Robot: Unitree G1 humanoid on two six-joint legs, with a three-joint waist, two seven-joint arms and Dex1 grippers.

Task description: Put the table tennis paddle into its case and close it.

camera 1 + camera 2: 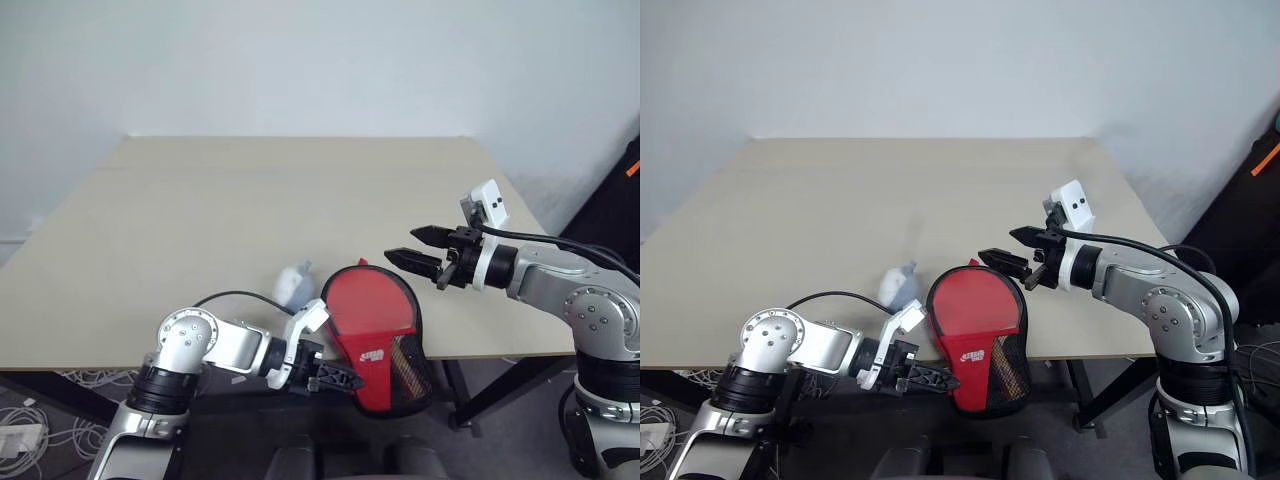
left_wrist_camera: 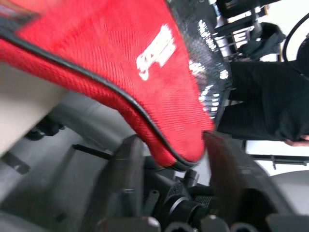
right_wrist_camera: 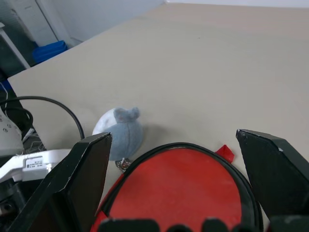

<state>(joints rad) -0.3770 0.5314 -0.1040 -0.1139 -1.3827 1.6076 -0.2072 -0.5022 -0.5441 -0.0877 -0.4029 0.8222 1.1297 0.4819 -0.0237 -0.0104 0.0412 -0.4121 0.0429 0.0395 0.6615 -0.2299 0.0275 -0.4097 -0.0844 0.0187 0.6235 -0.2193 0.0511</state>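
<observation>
The red case [image 1: 372, 330] lies closed at the table's front edge, round end on the table [image 1: 300, 200], with its narrow end and black mesh side hanging over the edge. The paddle's handle shows through the mesh. My left gripper [image 1: 345, 380] is just past the table edge at the case's narrow end. In the left wrist view its fingers [image 2: 128, 179] stand apart on either side of that tip, open. My right gripper [image 1: 415, 250] hovers open just above the case's round far end, with the case rim [image 3: 183, 147] between its fingers in the right wrist view.
A small grey and white plush toy [image 1: 294, 284] sits on the table just left of the case. A red zip tab [image 3: 224, 152] sticks out at the case's far rim. A black cable runs along my left arm.
</observation>
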